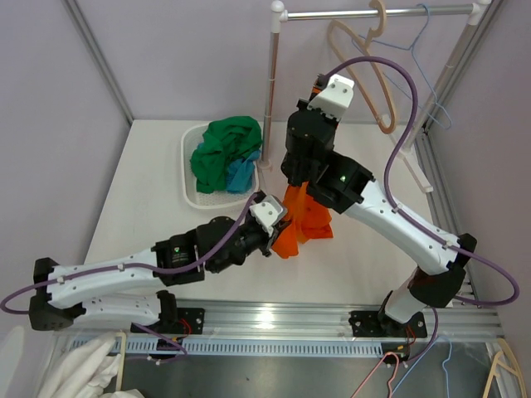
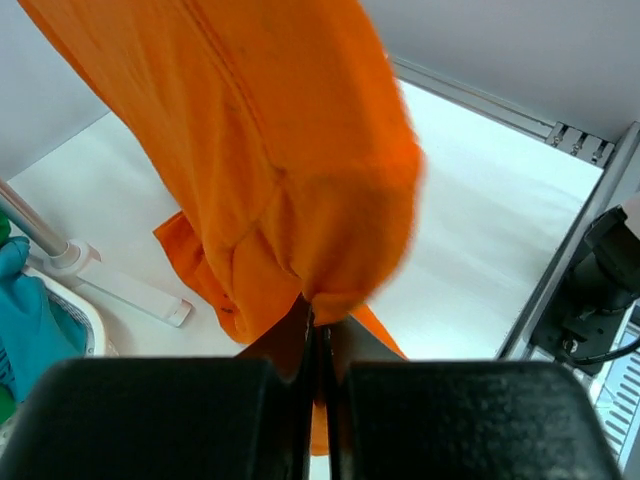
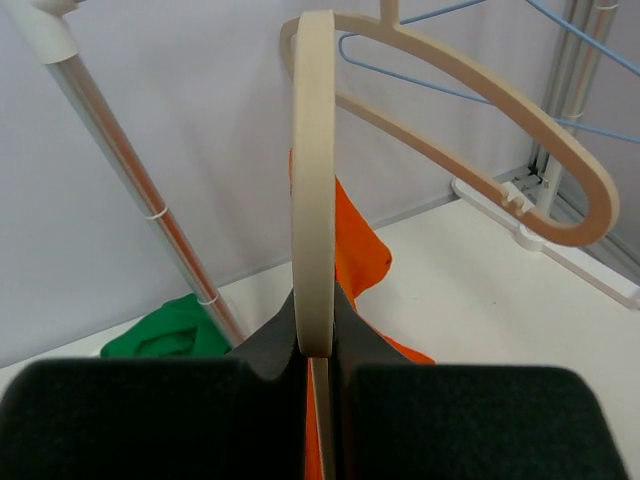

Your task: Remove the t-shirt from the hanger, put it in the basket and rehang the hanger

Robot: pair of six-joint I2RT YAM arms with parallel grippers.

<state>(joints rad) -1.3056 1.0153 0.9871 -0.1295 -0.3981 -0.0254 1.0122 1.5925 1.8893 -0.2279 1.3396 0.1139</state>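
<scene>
1 orange tee (image 1: 305, 225), 1 basket (image 1: 187, 166) w/ 1 green garment (image 1: 220, 145) + 1 teal garment (image 1: 242, 176), 1 white cloth (image 1: 79, 369), 1 rack (image 1: 270, 83), 1 gripped beige hanger (image 3: 312, 180), 1 hung beige hanger (image 3: 500, 97), 1 blue wire hanger (image 3: 440, 85), and approx 4 near-edge hangers (image 1: 121, 358), partly cropped.

Bright even light, soft shadows; wrist foregrounds blurred

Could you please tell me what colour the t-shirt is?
The t-shirt is orange, clearest in the left wrist view.

No legible text, labels, brand names, numbers or signs in any view, orange t-shirt (image 2: 290, 150) plain fabric with no readable print, beige hanger (image 3: 312, 180) without visible marking
</scene>
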